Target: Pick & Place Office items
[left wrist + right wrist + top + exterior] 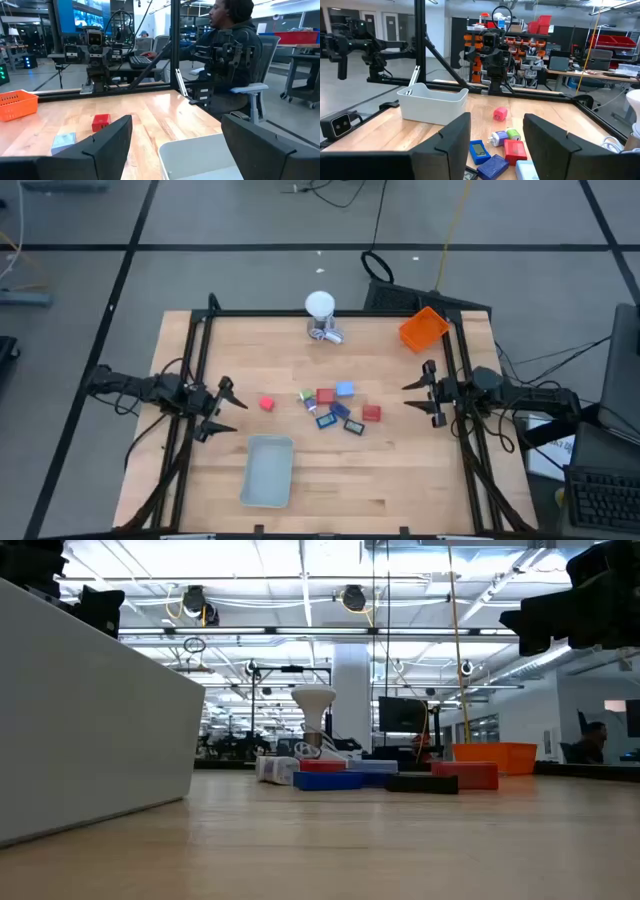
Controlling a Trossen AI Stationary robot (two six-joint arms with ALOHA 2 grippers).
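Items I count on the table (400, 470), near to far:
- pale grey tray (268, 470), front edge.
- left gripper (228, 408), left edge, fingers spread, empty.
- right gripper (418, 394), right edge, fingers parted, empty.
- office items (335, 409), clustered mid-table between my grippers; one red block (266, 404) apart.
- white ball-topped object (320, 310) and orange bin (423, 327), far edge.

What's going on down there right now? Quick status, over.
Left claw open, at table's left edge. Right claw open, empty, at right edge. Office items clustered mid-table, untouched. Nothing in the way.
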